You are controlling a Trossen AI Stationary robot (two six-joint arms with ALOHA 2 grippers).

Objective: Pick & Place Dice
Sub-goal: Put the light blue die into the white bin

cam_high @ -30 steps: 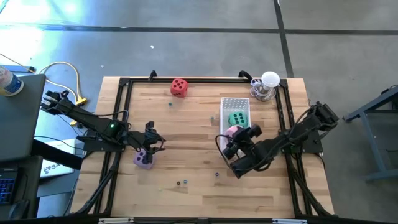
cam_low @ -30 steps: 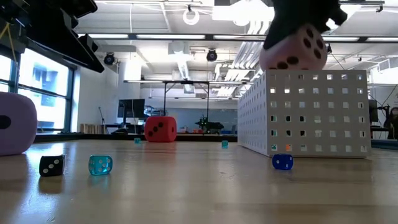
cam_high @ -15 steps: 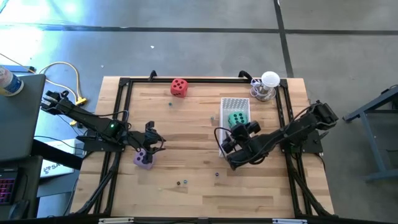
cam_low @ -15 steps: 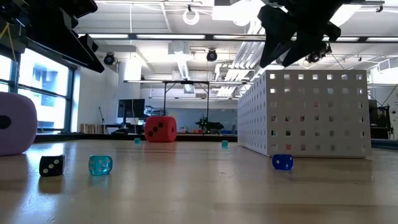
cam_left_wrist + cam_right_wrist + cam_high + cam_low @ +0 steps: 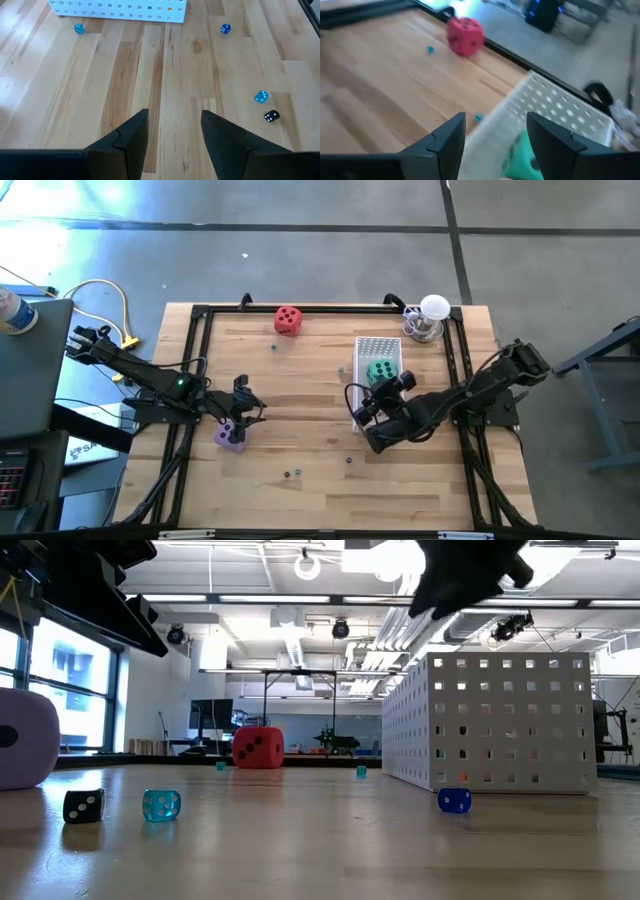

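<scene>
Right gripper [image 5: 369, 406] hung empty, fingers parted, over white perforated bin [image 5: 377, 348] holding soft green die [image 5: 380, 371]. Red die [image 5: 288, 319] sat far; advisable approach: descend square. Left gripper [image 5: 240, 408] above purple die [image 5: 231, 436], empty.

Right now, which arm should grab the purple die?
Probably the left. The left gripper hangs right beside the purple die, fingers open and empty. The right gripper is across the table at the white bin.
</scene>
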